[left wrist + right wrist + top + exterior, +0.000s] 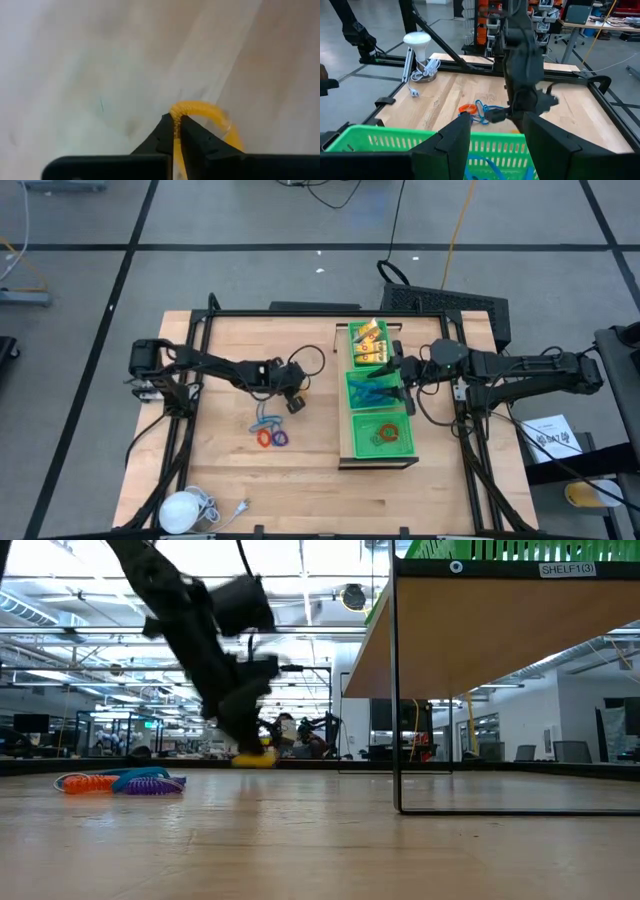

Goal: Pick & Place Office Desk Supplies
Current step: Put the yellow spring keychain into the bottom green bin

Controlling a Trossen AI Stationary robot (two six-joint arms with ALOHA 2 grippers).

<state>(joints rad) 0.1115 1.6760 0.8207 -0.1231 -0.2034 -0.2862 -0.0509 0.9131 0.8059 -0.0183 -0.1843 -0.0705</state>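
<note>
My left gripper (295, 403) sits low over the middle of the table, shut on a thin yellow ring (202, 108); the low view shows that ring (254, 758) right under the fingers, close to the wood. A small pile of blue, red and purple rings (270, 431) lies flat on the table just near of it (120, 782). My right gripper (492, 135) hovers open over the green mesh tray's blue-clip section (375, 390). Yellow packets (367, 343) fill the far section, rings (385, 434) the near one. My left gripper pinches the yellow ring by one stretch of its rim (176, 111) between the two fingertips, coming from above and pointing down. The rest of the loop sticks out beyond the fingers. Whether its lower edge touches the wood, I cannot tell.
A white round object with a cord (187, 507) lies at the table's near left corner. The green tray (352, 448) stands on a raised wooden shelf on thin black legs (397, 690). A black frame borders the table. Bare wood spreads between the rings and the shelf.
</note>
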